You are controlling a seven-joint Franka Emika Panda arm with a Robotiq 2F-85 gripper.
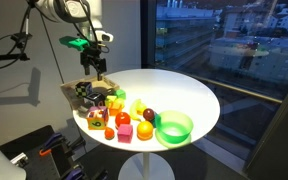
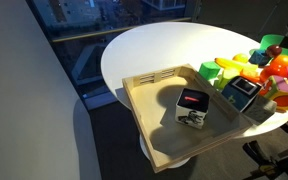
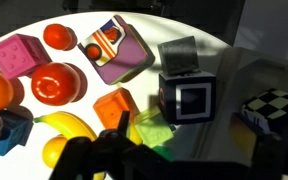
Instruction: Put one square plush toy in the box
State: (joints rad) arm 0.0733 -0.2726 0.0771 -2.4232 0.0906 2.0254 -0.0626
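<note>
Gripper (image 1: 96, 68) is hovering over the arm-side edge of the round white table (image 1: 189, 95), above the tan box (image 2: 160, 135) and the toy pile. Its jaws are showing only as a dark blur at the bottom of the wrist view, so cannot tell whether they are spread or closed. Black-and-white plush cube (image 2: 192, 107) is sitting inside the box, on its floor, apart from the walls. Blue-sided cube (image 2: 242, 92) with a white square on top is sitting at the box wall next to the toys; cannot tell if inside or on the rim. Wrist view is looking down on that cube, with an orange block (image 3: 114, 108), banana (image 3: 69, 124), red ball (image 3: 56, 85), pink cube (image 3: 19, 55) and purple plush square (image 3: 116, 48) lying beside it. Green bowl (image 1: 174, 127) is standing past the pile, well apart from the box.
</note>
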